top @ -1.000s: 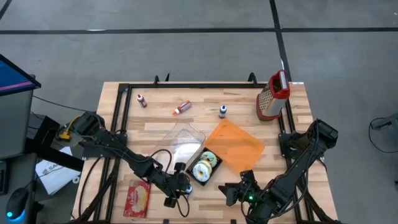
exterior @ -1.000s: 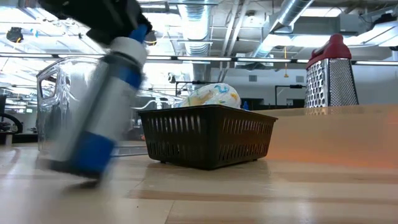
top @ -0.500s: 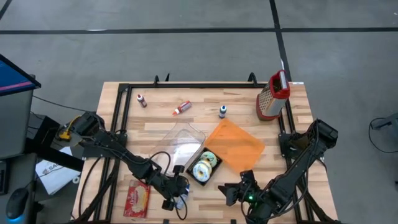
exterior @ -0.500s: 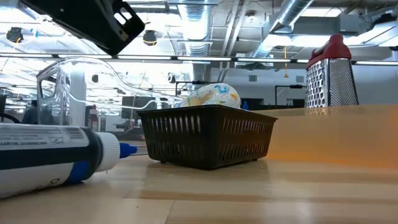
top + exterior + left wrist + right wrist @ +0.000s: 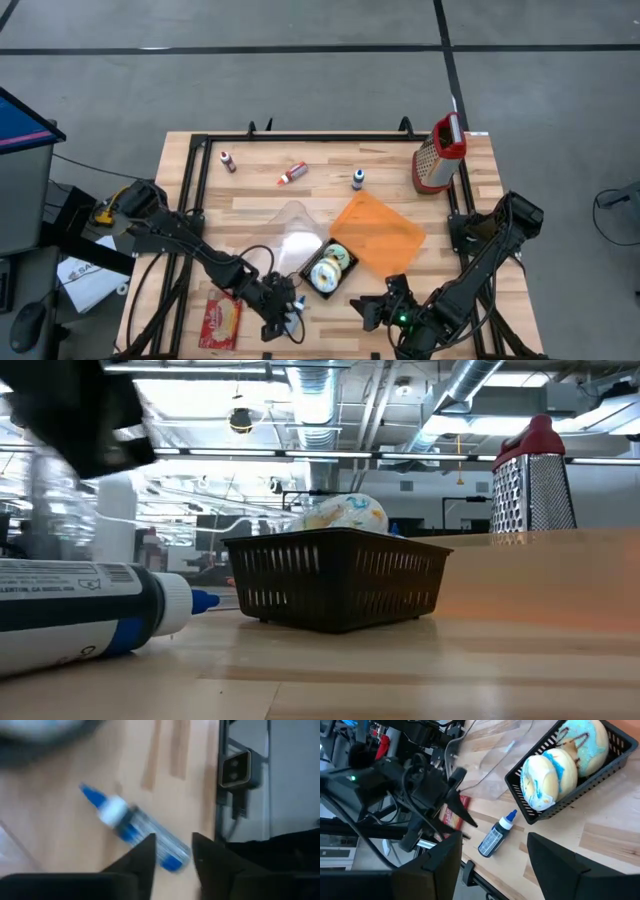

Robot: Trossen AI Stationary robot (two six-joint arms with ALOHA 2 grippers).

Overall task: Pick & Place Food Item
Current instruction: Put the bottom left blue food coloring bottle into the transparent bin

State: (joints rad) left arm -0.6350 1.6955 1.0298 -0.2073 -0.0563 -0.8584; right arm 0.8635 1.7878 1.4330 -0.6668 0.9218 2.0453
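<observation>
Black basket (image 5: 335,578); blue-iced donuts (image 5: 560,757); orange cloth (image 5: 380,232).

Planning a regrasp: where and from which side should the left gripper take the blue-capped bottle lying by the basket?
Probably across the bottle body's middle, from above. It lies flat on the table, so the round barrel is exposed on top; the nozzle is thin and tapered. Left gripper hangs just beside it; the basket stands clear of the body.

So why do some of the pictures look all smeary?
Left wrist view: the blue-and-white bottle and the wood are streaked with motion blur. Low view: the dark left gripper at the upper left is a smudge, while the black basket and grater look crisp. High view: sharp all over. Right wrist view: mostly clear.
</observation>
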